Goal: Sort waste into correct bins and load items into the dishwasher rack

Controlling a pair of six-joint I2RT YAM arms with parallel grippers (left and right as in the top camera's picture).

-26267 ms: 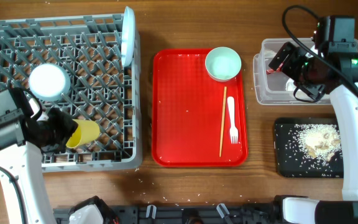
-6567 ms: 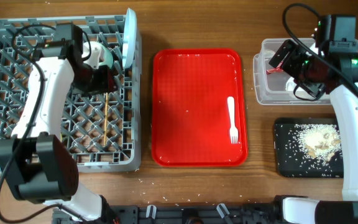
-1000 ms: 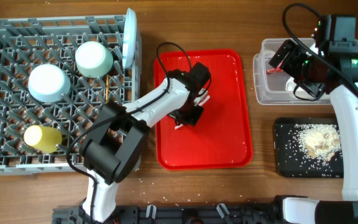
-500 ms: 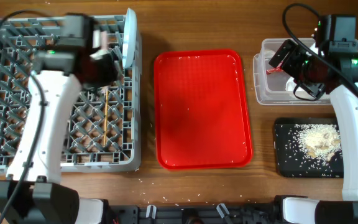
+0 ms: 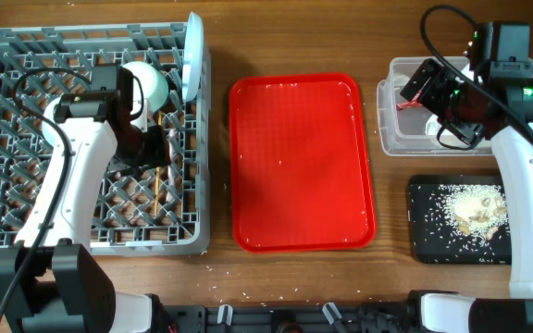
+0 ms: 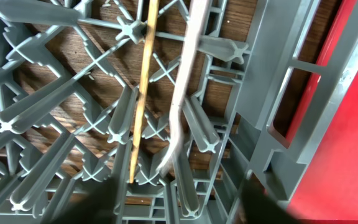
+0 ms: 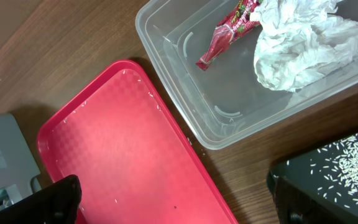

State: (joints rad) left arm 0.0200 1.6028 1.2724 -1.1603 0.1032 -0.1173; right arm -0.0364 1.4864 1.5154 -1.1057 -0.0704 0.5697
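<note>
The grey dishwasher rack (image 5: pixel 26 42) fills the left of the table. My left gripper (image 5: pixel 151 148) hangs over its right side, open. In the left wrist view the white fork (image 6: pixel 182 93) and a wooden chopstick (image 6: pixel 143 81) lie side by side on the rack lattice (image 6: pixel 260 81), just ahead of the open left gripper (image 6: pixel 179 208) and free of its fingers. A light green bowl (image 5: pixel 146 88) and the upright pale blue plate (image 5: pixel 191 55) stand in the rack. My right gripper (image 5: pixel 426 92) hovers open over the clear tub (image 5: pixel 391 139), which holds the red wrapper (image 7: pixel 232 28) and the napkin (image 7: pixel 297 43).
The red serving tray (image 5: pixel 303 162) lies in the middle with a few rice grains on it. The black tray (image 5: pixel 428 240) at the front right holds rice scraps (image 5: pixel 475 208). The left arm crosses the rack and hides part of it.
The left arm carried the fork from the red tray to the rack's right side, came down and opened, leaving the fork beside the chopstick. The right arm has not moved.
</note>
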